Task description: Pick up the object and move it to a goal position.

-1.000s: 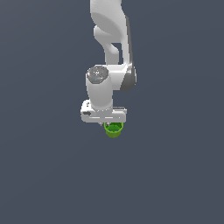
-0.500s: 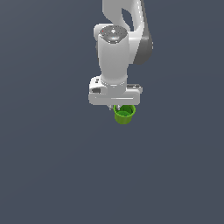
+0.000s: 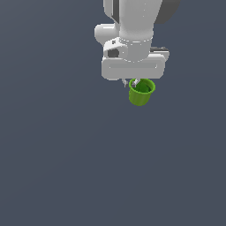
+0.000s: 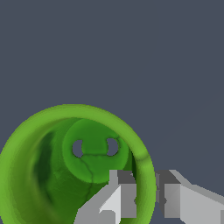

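Note:
The small bright green cup (image 3: 141,92) hangs upright just below the white gripper (image 3: 134,82) in the exterior view, near the top and off the surface. The gripper is shut on the cup's rolled rim. In the wrist view the cup (image 4: 48,175) shows from above, open, with two small holes in its bottom. One finger (image 4: 120,194) is inside the cup and the other finger (image 4: 175,197) is outside, with the rim pinched between them (image 4: 146,194). The arm fills the top of the exterior view.
A plain dark grey surface (image 3: 66,167) fills the rest of both views. No other object or marker shows.
The arm has risen and come toward the camera, moving to the exterior view's right, with the green cup held in the gripper. The cup stays upright in the grip.

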`<control>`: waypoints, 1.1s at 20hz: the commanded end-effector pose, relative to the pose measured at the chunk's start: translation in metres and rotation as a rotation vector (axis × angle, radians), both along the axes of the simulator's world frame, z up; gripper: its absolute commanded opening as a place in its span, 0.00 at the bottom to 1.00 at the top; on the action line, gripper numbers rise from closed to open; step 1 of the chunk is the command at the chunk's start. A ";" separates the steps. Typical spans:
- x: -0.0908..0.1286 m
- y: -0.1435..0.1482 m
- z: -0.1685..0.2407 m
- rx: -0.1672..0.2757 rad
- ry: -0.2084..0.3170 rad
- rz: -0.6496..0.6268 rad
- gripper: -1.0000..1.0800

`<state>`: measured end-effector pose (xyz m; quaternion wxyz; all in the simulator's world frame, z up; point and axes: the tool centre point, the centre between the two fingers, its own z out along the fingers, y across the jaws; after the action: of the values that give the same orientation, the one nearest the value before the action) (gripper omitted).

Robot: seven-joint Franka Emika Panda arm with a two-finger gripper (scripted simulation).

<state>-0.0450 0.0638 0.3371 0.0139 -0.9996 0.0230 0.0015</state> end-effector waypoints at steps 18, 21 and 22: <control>-0.026 0.080 0.171 0.002 -0.001 0.000 0.00; -0.026 0.085 0.182 0.003 -0.001 0.000 0.00; -0.027 0.086 0.185 0.003 -0.001 0.000 0.00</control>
<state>-0.0711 0.1476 0.5154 0.0149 -0.9996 0.0229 0.0018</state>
